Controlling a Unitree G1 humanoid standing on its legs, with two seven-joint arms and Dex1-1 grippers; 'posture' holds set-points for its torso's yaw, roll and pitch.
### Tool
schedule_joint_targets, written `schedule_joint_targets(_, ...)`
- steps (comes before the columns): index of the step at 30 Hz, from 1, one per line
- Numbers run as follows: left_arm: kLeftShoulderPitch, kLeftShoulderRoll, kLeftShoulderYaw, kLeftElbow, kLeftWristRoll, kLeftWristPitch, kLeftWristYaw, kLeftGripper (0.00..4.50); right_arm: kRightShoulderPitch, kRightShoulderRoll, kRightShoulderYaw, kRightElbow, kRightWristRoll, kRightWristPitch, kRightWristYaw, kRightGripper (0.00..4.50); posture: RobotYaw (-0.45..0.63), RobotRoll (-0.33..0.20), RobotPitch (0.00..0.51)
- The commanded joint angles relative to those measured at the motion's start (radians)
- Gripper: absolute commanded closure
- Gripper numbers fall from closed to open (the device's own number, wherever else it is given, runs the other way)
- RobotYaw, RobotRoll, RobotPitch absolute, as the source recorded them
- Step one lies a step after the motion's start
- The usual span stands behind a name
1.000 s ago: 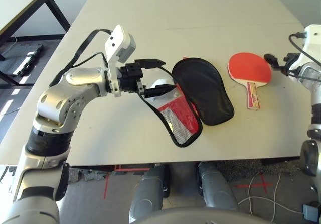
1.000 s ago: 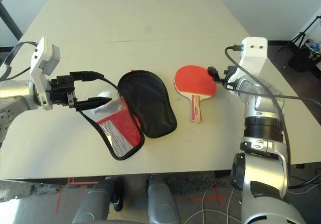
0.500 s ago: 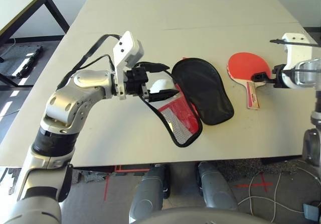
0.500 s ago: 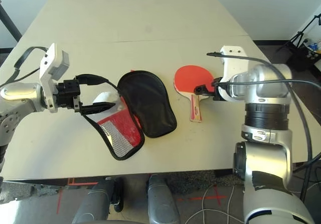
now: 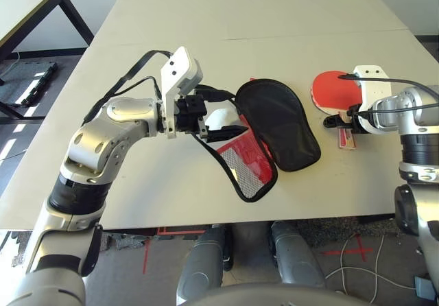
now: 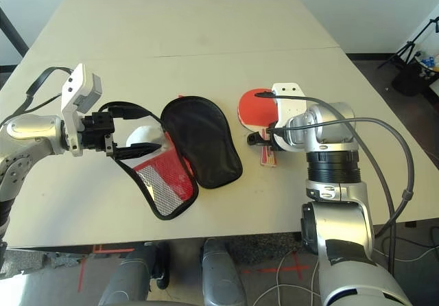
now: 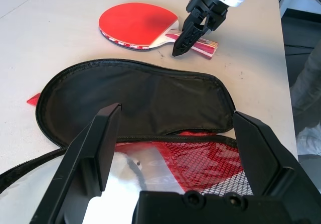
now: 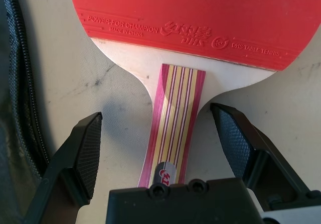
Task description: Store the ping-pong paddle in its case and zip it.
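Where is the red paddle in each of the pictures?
Left eye view: the paddle lies on the table at the right, partly behind the right gripper.
Right eye view: right of middle, beside the open case.
Left wrist view: near the top, past the case.
Right wrist view: close up, its handle between the open fingers.
Shared landmark: the case's black lining.

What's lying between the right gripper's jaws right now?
The ping-pong paddle, by its striped handle: the right wrist view shows the right gripper open astride it, not touching.
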Motion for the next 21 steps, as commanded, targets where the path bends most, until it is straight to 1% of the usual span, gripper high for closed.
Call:
schedule_joint_targets(1,0.007,0.001,-0.008,-0.022,0.009,0.005,0.001,0.0,0.054,0.004,0.026,0.034,-0.011,0.003,-0.003,0.61,-0.07,0.0,0.179)
schedule_joint_targets(2,0.008,0.001,-0.008,-0.022,0.01,0.005,0.001,0.0,0.059,0.002,0.028,0.021,-0.013,0.003,-0.004,0.87,-0.07,0.0,0.179)
schedule_joint_targets(4,0.01,0.001,-0.009,-0.022,0.011,0.003,0.0,0.0,0.067,-0.003,0.031,-0.003,-0.015,0.005,-0.003,1.59,-0.08,0.0,0.179)
schedule_joint_targets(5,0.01,0.0,-0.01,-0.021,0.013,0.001,-0.001,0.0,0.071,-0.007,0.032,-0.021,-0.014,0.009,-0.001,1.84,-0.08,0.0,0.178)
schedule_joint_targets(6,0.01,0.0,-0.011,-0.019,0.013,0.0,-0.002,0.0,0.075,-0.01,0.033,-0.04,-0.014,0.013,-0.001,2.19,-0.08,0.0,0.178)
schedule_joint_targets(9,0.009,-0.003,-0.014,-0.01,0.017,-0.007,-0.008,0.0,0.099,-0.028,0.04,-0.142,-0.019,0.028,-0.012,3.04,-0.09,0.0,0.178)
schedule_joint_targets(11,0.009,-0.004,-0.014,-0.006,0.019,-0.009,-0.012,0.0,0.116,-0.035,0.038,-0.205,-0.023,0.026,-0.018,3.34,-0.09,0.0,0.177)
schedule_joint_targets(17,0.01,-0.003,-0.013,0.004,0.023,-0.016,-0.022,0.0,0.172,-0.039,0.016,-0.382,-0.069,-0.026,-0.077,3.35,-0.09,0.0,0.178)
schedule_joint_targets(20,0.011,-0.003,-0.014,0.007,0.026,-0.019,-0.026,0.0,0.203,-0.034,0.022,-0.494,-0.048,-0.06,-0.056,3.35,-0.09,0.0,0.179)
schedule_joint_targets(21,0.012,-0.003,-0.015,0.007,0.027,-0.019,-0.027,0.0,0.21,-0.02,0.018,-0.532,-0.043,-0.067,-0.055,3.35,-0.09,0.0,0.179)
